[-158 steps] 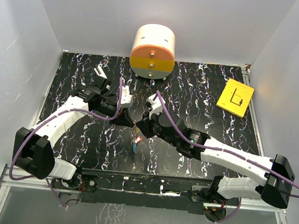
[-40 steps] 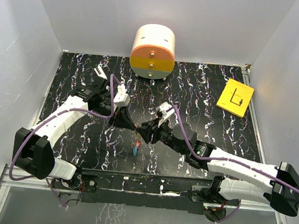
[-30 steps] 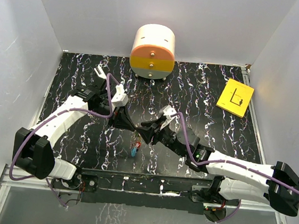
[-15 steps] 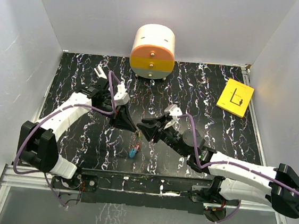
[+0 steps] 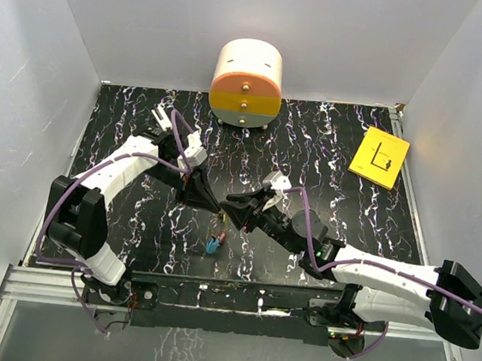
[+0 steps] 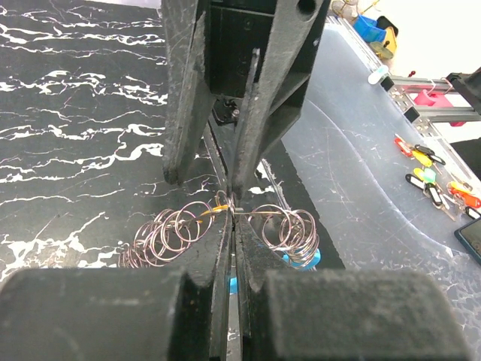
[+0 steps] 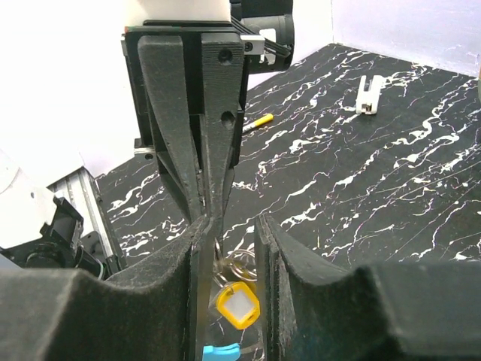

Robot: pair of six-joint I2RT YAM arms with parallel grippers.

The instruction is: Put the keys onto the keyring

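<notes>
My left gripper (image 5: 212,203) (image 6: 234,214) is shut on the thin wire keyring (image 6: 234,204), held above the black marbled table (image 5: 329,164). Loops of ring wire (image 6: 174,232) hang on either side of its tips. A blue-headed key (image 5: 212,246) (image 7: 222,351) and a red one (image 5: 221,233) dangle below. A yellow tag (image 7: 237,301) hangs there too. I see no green key. My right gripper (image 5: 232,207) (image 7: 231,222) faces the left one tip to tip. Its jaws stand apart around the rings and the yellow tag, gripping nothing.
An orange and cream round box (image 5: 247,82) stands at the back. A yellow card (image 5: 380,157) lies at the right. A white clip (image 7: 368,94) and a yellow-tipped stick (image 7: 255,122) lie on the table behind the left arm. Spare coloured tags (image 6: 428,174) lie beyond the table edge.
My right gripper's jaws have spread apart and the arm has risen a little. The left arm's elbow has swung in, still holding the ring. The keys hang slightly higher.
</notes>
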